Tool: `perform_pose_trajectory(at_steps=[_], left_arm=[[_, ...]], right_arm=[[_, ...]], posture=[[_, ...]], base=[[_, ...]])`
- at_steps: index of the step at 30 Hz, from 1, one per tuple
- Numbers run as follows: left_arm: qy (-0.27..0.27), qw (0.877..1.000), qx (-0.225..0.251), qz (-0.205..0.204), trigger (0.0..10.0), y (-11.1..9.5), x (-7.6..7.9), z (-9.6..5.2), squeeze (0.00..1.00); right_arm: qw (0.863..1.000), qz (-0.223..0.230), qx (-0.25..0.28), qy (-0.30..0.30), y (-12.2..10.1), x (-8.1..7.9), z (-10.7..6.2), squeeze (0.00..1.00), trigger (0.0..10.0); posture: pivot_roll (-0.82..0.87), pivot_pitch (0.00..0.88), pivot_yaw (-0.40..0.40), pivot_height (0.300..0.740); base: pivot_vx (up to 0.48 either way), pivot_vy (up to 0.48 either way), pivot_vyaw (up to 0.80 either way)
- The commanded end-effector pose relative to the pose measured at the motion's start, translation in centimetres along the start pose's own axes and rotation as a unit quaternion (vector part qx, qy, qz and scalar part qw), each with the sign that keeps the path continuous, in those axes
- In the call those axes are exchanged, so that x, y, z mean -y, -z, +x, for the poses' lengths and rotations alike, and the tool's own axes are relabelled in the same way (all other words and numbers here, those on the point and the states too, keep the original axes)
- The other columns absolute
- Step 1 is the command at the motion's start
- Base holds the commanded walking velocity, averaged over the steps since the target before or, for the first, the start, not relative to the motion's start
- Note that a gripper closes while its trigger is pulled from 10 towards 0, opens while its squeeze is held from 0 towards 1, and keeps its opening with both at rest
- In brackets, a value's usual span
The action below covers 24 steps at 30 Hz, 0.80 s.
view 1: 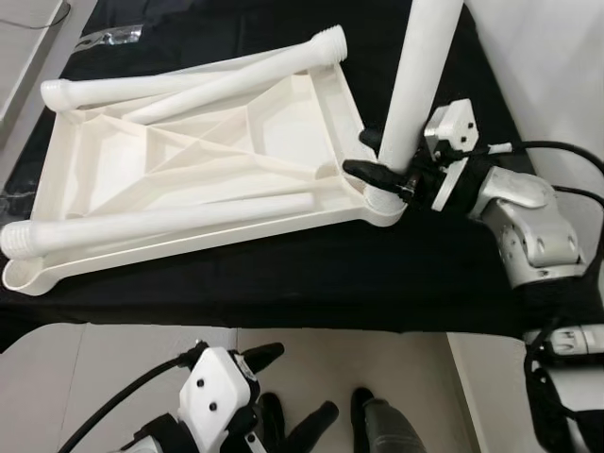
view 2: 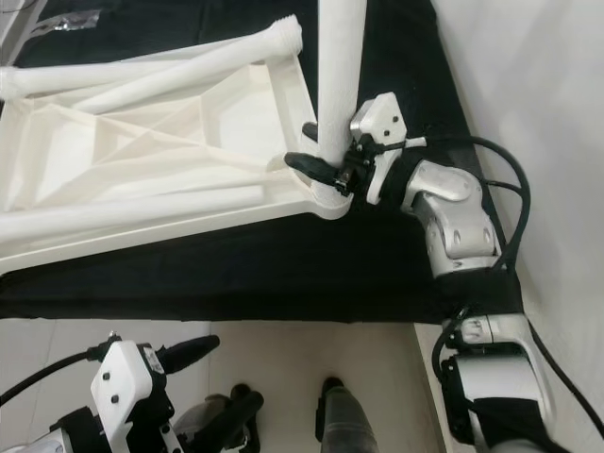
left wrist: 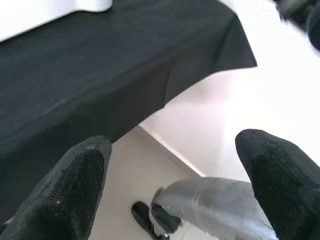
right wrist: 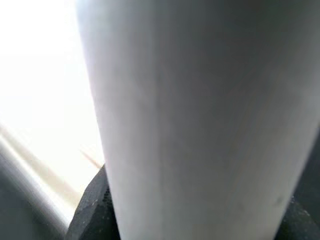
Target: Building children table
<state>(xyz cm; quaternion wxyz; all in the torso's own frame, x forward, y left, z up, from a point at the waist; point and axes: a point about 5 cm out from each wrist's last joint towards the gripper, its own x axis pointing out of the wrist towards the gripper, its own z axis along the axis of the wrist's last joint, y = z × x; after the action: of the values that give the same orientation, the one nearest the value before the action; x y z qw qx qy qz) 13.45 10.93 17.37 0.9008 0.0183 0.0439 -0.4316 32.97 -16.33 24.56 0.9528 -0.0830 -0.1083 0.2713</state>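
Both head views are bright and evenly lit, sharp across the middle, with soft shadows in the ribs of the white table panel (view 1: 189,160). The black cloth (view 1: 283,274) swallows detail and reads nearly flat. The wall (view 2: 528,85) at the right is washed out. In the right wrist view the white leg (right wrist: 200,120) is blurred and grey, beside blown-out glare. The left wrist view shows soft, out-of-focus fingertips (left wrist: 75,185).
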Motion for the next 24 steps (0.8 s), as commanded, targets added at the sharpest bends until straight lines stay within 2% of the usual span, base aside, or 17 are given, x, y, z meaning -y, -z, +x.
perform_pose_trajectory(at_steps=[1, 2, 3, 4, 5, 6, 10, 14, 19, 21, 23, 24], left_arm=[[-0.002, 1.0, -0.01, -0.009, 10.0, 0.6, 0.0, 0.1, 0.0], [-0.005, 1.0, -0.01, -0.008, 10.0, 0.8, -0.1, 0.3, 0.0], [-0.005, 1.0, -0.01, -0.008, 10.0, 0.8, -0.1, 0.3, 0.0], [-0.005, 1.0, -0.01, -0.006, 10.0, 1.1, -0.4, 0.5, 0.0], [-0.004, 1.0, -0.01, -0.004, 10.0, 1.4, -0.7, 0.8, 0.0], [-0.003, 1.0, -0.01, 0.0, 10.0, 1.7, -1.1, 1.1, 0.0], [-0.003, 1.0, -0.01, 0.011, 10.0, 2.2, -1.7, 1.7, 0.0], [-0.012, 1.0, -0.006, 0.018, 10.0, 2.6, -2.4, 2.2, 0.0], [-0.027, 0.999, 0.0, 0.03, 10.0, 2.9, -3.5, 2.9, 0.0], [-0.043, 0.998, 0.006, 0.035, 10.0, 3.2, -4.3, 3.2, 0.0], [-0.048, 0.998, 0.008, 0.035, 10.0, 3.3, -4.5, 3.2, 0.0], [-0.052, 0.998, 0.009, 0.035, 10.0, 3.4, -4.8, 3.4, 0.0]], right_arm=[[0.989, 0.035, -0.13, 0.054, 4.4, -0.5, -1.5, 0.0, 10.0], [0.979, 0.06, -0.137, 0.142, 5.2, -2.7, -3.4, 0.0, 10.0], [0.979, 0.06, -0.137, 0.142, 5.2, -2.7, -3.4, 0.0, 10.0], [0.964, 0.088, -0.14, 0.209, 5.5, -4.4, -4.6, 0.0, 10.0], [0.959, 0.106, -0.128, 0.231, 5.5, -5.7, -4.1, 0.0, 10.0], [0.958, 0.114, -0.113, 0.238, 5.6, -6.3, -2.9, 0.0, 10.0], [0.953, 0.124, -0.106, 0.257, 5.8, -7.4, -1.7, 0.0, 10.0], [0.947, 0.125, -0.122, 0.271, 5.7, -8.3, -1.8, 0.0, 10.0], [0.946, 0.115, -0.136, 0.27, 6.2, -8.2, -1.5, 0.0, 10.0], [0.95, 0.11, -0.131, 0.261, 6.5, -7.7, -1.4, 0.0, 10.0], [0.953, 0.111, -0.123, 0.254, 6.4, -7.4, -1.5, 0.0, 10.0], [0.956, 0.112, -0.113, 0.248, 6.3, -7.1, -1.5, 1.0, 10.0]], posture=[[0.02, 0.302, 0.06, 0.74], [0.01, 0.297, 0.062, 0.74], [0.01, 0.297, 0.062, 0.74], [0.01, 0.271, 0.071, 0.74], [0.01, 0.243, 0.072, 0.74], [0.01, 0.219, 0.071, 0.74], [0.01, 0.192, 0.064, 0.74], [0.0, 0.174, 0.061, 0.74], [0.0, 0.146, 0.054, 0.74], [-0.01, 0.105, 0.055, 0.74], [-0.01, 0.101, 0.056, 0.74], [-0.01, 0.091, 0.057, 0.74]], base=[[0.0, 0.0, 0.0], [0.0, 0.0, 0.0], [0.0, 0.0, 0.0], [0.0, 0.0, 0.0], [0.0, 0.0, 0.0], [0.0, 0.0, 0.0], [0.0, 0.0, 0.0], [0.0, 0.0, 0.0], [0.0, 0.0, 0.0], [0.0, 0.0, 0.0], [0.0, 0.0, 0.0], [0.0, 0.0, 0.0]])
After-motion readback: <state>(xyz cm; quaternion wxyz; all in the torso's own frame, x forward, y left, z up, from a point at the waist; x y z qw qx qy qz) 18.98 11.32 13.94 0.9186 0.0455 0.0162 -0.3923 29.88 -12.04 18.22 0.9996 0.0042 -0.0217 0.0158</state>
